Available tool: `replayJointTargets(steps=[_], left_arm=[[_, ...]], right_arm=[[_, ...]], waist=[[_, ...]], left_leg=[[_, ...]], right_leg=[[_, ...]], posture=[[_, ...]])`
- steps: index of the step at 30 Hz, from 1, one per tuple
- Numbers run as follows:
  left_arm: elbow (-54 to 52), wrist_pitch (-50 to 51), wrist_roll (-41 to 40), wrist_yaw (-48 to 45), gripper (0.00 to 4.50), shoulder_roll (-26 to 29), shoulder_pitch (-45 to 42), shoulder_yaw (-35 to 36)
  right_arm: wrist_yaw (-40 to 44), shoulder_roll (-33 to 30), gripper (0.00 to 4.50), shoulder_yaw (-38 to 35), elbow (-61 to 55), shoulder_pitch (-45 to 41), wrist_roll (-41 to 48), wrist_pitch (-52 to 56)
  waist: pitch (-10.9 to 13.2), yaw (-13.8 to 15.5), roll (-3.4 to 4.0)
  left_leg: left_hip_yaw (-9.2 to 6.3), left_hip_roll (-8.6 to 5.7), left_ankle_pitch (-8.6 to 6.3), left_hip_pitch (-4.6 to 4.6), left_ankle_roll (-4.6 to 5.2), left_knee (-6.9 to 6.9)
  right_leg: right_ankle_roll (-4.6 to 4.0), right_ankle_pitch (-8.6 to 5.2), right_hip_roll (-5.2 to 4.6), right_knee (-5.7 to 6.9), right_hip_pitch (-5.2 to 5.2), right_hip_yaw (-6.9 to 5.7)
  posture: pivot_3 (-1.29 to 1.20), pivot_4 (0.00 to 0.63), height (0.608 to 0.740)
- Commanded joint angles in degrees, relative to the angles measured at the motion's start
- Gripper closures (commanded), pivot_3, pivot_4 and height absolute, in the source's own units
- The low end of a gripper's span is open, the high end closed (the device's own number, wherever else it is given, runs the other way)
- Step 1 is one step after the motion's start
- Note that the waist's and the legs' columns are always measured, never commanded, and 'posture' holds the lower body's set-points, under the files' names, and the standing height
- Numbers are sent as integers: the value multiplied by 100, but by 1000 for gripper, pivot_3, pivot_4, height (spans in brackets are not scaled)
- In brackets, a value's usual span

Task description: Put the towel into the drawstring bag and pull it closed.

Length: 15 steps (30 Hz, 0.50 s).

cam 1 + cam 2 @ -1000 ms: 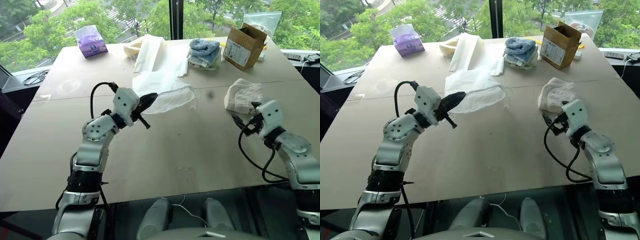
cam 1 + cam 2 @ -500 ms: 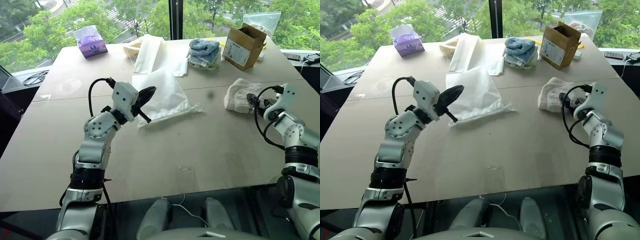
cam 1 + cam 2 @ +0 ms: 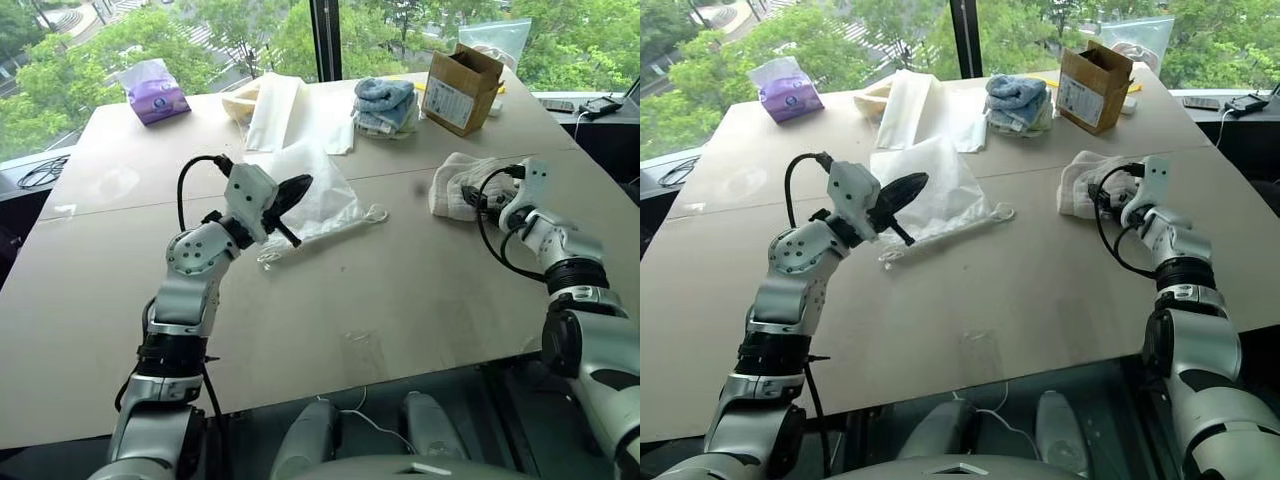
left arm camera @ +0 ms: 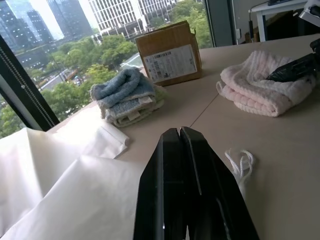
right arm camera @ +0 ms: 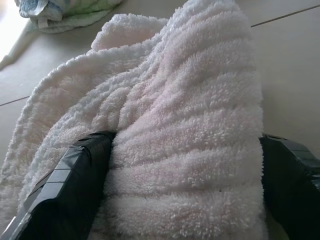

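A cardboard box at the table's far right carries a white printed label, its text too small to read. A purple tissue pack at the far left has markings, also unreadable. Between them lie a flat cream cloth and a stack of blue and pale towels. The towel lies on the right side of the table; the right gripper has its two black fingers spread wide, one on each side of it. The bag lies left of centre, its cord loops trailing toward the right. The left gripper, fingers pressed together, hovers at the bag's left edge; it does not pinch the fabric.
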Motion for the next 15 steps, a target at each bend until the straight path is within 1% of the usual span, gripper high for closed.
replayJointTargets(steps=[1,2,4,6,11,15], left_arm=[[-228,205,-263,-470,3844,123,110,-121],[-104,89,-21,-378,3506,145,64,-184],[174,-71,277,-693,2608,395,-10,-403],[406,-129,362,-1026,1780,610,-96,-529],[1317,-410,647,-1442,1780,963,-679,-636],[2005,-666,810,-1830,1780,1102,-1144,-752]], right_arm=[[-78,101,0,10,235,-57,-45,-107],[-62,102,0,44,231,-36,-84,-139],[-38,124,0,65,136,28,-98,-138],[-39,146,0,64,73,63,-103,-149],[-60,212,0,49,-67,145,-97,-213],[-109,256,0,-12,-171,192,-42,-229]], waist=[[0,-5,-1],[0,0,-1],[0,3,-1],[0,-10,-1],[1,-19,-2],[1,-36,-2]], left_leg=[[0,0,0,0,0,3],[0,0,0,0,1,5],[-3,0,0,-2,1,10],[-2,0,0,2,1,9],[-4,2,-1,1,2,5],[-5,1,-1,1,1,4]], right_leg=[[0,0,0,1,0,1],[0,0,0,1,0,1],[0,1,1,2,1,-1],[0,1,3,7,1,0],[0,1,5,5,0,-1],[0,1,4,5,-3,-2]], posture=[[0,150,740],[0,150,740],[0,150,740],[0,150,740],[0,150,740],[0,150,740]])
